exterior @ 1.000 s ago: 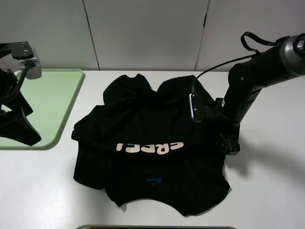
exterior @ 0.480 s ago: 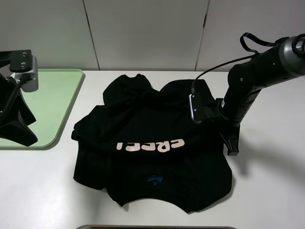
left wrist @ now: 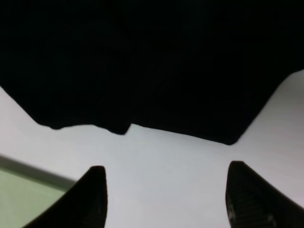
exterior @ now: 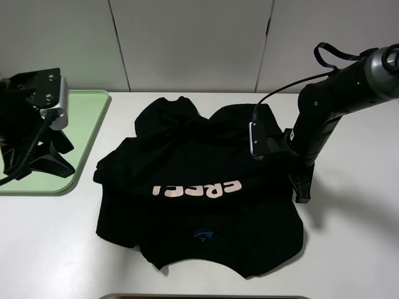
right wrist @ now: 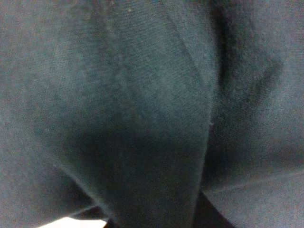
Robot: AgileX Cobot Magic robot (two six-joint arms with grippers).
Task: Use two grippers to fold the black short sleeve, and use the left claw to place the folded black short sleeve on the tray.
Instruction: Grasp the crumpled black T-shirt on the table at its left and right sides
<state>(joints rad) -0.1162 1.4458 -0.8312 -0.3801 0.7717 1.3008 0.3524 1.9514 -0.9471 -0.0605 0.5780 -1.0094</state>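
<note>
Left gripper [left wrist: 166,180] neared black short sleeve [exterior: 199,162] (collar faces camera).

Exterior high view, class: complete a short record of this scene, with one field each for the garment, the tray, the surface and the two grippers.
Garment: black cloth T-shirt with pale block letters, spread out and rumpled, not yet folded
Tray: flat light-green plastic tray, left of the shirt, with no shirt on it
Surface: white table
Left gripper: open, empty, short of the shirt's edge
Right gripper: shut, apparently pinching the shirt's right edge
</note>
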